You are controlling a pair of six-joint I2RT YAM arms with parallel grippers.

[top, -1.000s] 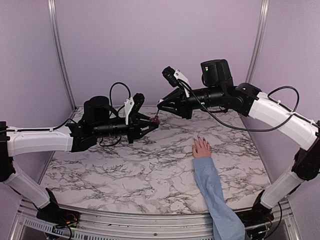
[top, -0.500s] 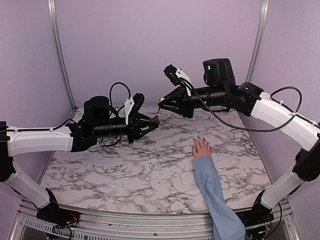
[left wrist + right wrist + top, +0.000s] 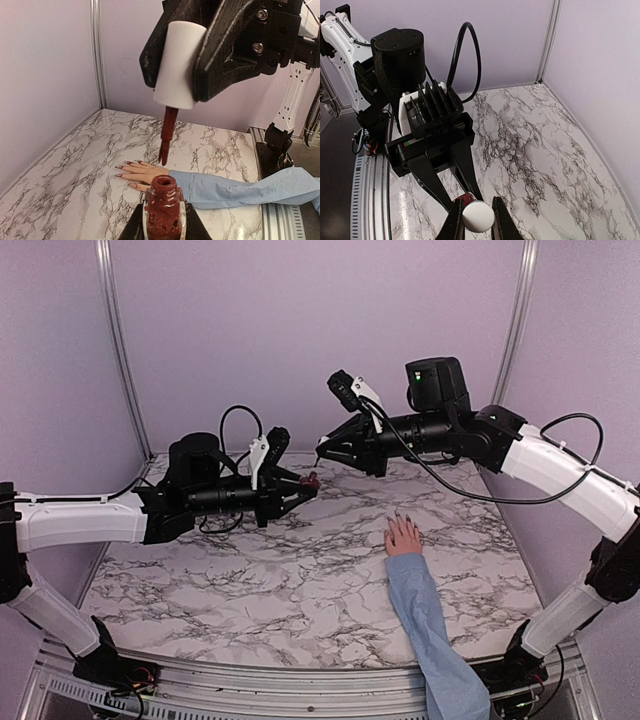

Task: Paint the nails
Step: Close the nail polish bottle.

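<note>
A small pinkish hand (image 3: 403, 536) with a light-blue sleeve (image 3: 425, 620) lies flat on the marble table, and its dark red nails (image 3: 397, 515) point toward the back of the table. It also shows in the left wrist view (image 3: 142, 174), nails (image 3: 122, 166) to the left. My left gripper (image 3: 306, 483) is shut on an open bottle of dark red polish (image 3: 164, 200), held above the table. My right gripper (image 3: 322, 450) is shut on the white cap (image 3: 177, 65), whose red brush (image 3: 166, 135) hangs just above the bottle's mouth. The cap (image 3: 478, 216) sits between the right fingers.
The marble tabletop (image 3: 250, 580) is walled by lilac panels at the back and sides, with metal posts (image 3: 113, 330) in the corners. The left arm's wrist and cable (image 3: 400, 55) fill the space straight ahead of the right gripper.
My right gripper has risen slightly with the cap and brush, further from the bottle. The left arm and the hand have not moved.
</note>
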